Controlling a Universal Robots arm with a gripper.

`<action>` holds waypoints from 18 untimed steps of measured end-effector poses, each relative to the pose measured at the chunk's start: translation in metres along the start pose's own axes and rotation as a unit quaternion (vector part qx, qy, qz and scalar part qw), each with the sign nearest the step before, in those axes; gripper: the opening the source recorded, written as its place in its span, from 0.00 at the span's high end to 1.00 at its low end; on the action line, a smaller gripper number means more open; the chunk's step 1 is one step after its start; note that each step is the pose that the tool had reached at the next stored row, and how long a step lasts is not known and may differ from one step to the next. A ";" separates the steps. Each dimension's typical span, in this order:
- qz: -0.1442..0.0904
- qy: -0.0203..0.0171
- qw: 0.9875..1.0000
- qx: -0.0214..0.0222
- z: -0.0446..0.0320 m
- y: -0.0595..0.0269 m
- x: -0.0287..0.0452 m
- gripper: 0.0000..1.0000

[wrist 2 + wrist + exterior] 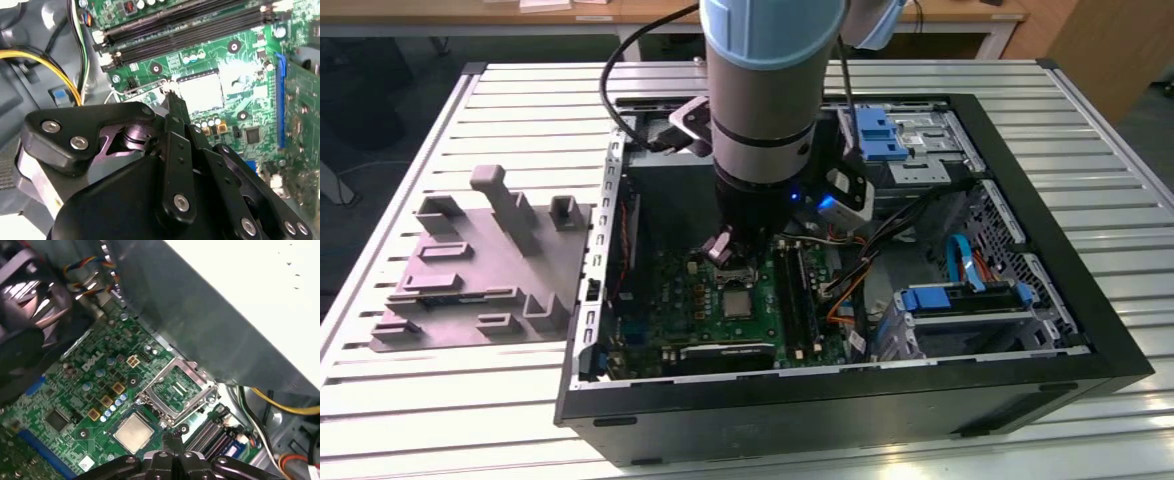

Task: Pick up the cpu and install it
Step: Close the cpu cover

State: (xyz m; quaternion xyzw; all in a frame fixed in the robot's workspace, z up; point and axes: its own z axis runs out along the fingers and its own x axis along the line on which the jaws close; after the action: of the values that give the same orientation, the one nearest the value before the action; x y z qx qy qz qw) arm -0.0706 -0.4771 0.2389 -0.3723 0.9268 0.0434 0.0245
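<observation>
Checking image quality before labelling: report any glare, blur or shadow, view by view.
Second wrist view: glare whitens the cpu, the gripper looms soft and close. First wrist view: the case wall is blown out pale. Exterior view: the case interior lies in shadow under the arm.

Your surface point(1121, 420) is slatted pale metal; on it sits the open black computer case point(854, 415), with the grey plastic fixture point(467, 270) at its nine o'clock.

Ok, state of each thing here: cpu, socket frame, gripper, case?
cpu: lying flat in the motherboard socket, not held.
socket frame: flipped open, beside the cpu.
gripper: shut, empty, just above the socket.
computer case: side open, lying on the table.
</observation>
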 end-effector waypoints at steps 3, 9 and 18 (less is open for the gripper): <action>-0.027 0.002 1.000 -0.002 0.0030 -0.0002 0.0002 0.89; -0.046 0.003 0.999 -0.004 0.0058 -0.0011 -0.0054 0.89; -0.053 0.003 0.999 -0.004 0.0090 0.0022 -0.0237 0.89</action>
State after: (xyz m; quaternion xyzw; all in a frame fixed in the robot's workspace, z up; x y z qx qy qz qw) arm -0.0549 -0.4583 0.2319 -0.4208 0.9058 0.0446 0.0221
